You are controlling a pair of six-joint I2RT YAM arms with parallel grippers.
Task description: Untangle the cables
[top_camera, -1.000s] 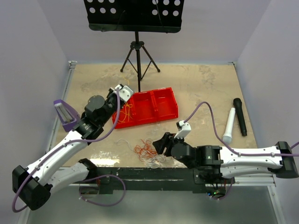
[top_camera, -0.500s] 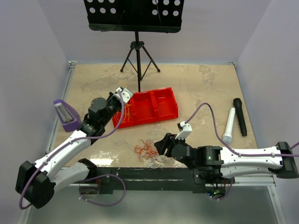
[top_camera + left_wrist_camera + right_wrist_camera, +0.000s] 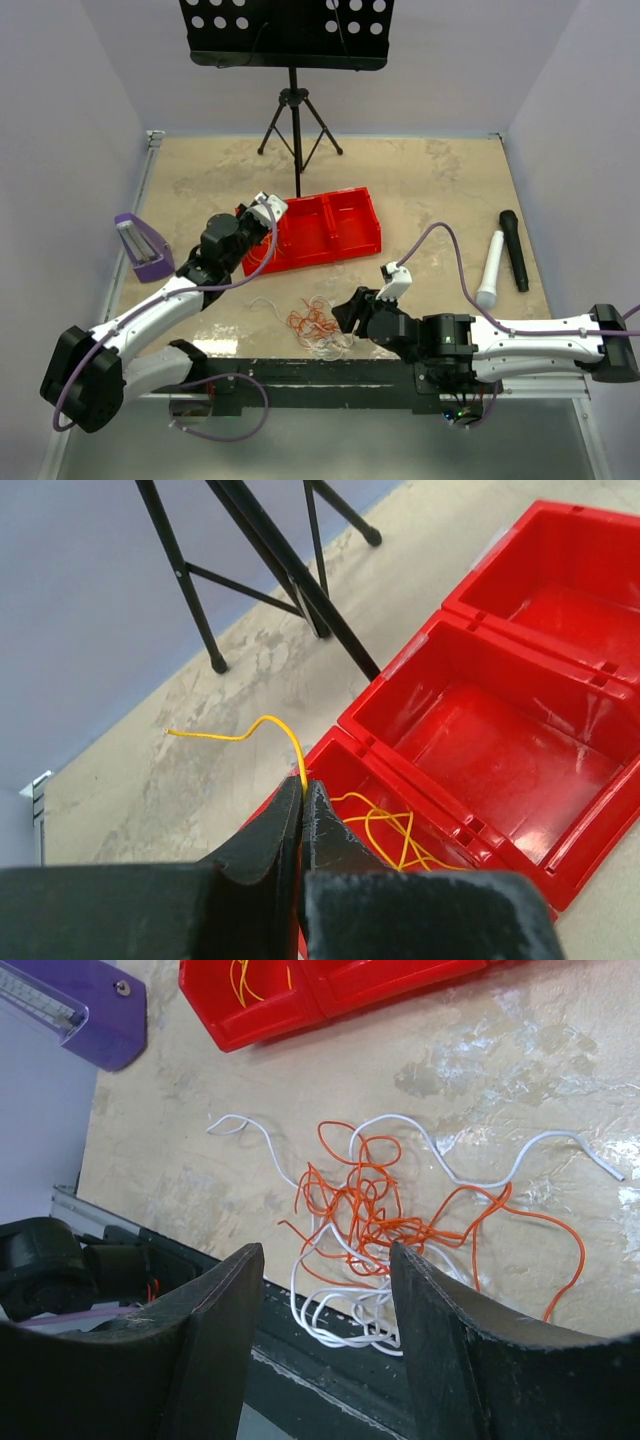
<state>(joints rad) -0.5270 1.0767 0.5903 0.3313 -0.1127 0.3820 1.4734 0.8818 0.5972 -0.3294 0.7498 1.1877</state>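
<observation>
A tangled clump of orange and white cables (image 3: 318, 325) lies near the table's front edge. In the right wrist view the clump (image 3: 370, 1205) sits just beyond my right gripper (image 3: 325, 1252), which is open with nothing between its fingers. From above, that gripper (image 3: 343, 313) hovers at the clump's right side. My left gripper (image 3: 303, 785) is shut on a yellow cable (image 3: 262, 723) that curls up and to the left out of the tips. It hangs over the left compartment of the red tray (image 3: 400, 680), where more yellow cable (image 3: 390, 835) lies. In the top view this gripper (image 3: 266, 220) is at the tray's left end.
A red tray (image 3: 330, 235) with three compartments sits mid-table. A music stand (image 3: 290, 100) is behind it. A purple holder (image 3: 140, 248) stands at the left. A white microphone (image 3: 490, 268) and a black one (image 3: 514, 250) lie at the right. The black front rail (image 3: 330, 1380) runs under the clump's white loops.
My left arm has come down, lowering the yellow cable over the tray's left compartment. The right arm has barely moved; its jaws have narrowed slightly.
</observation>
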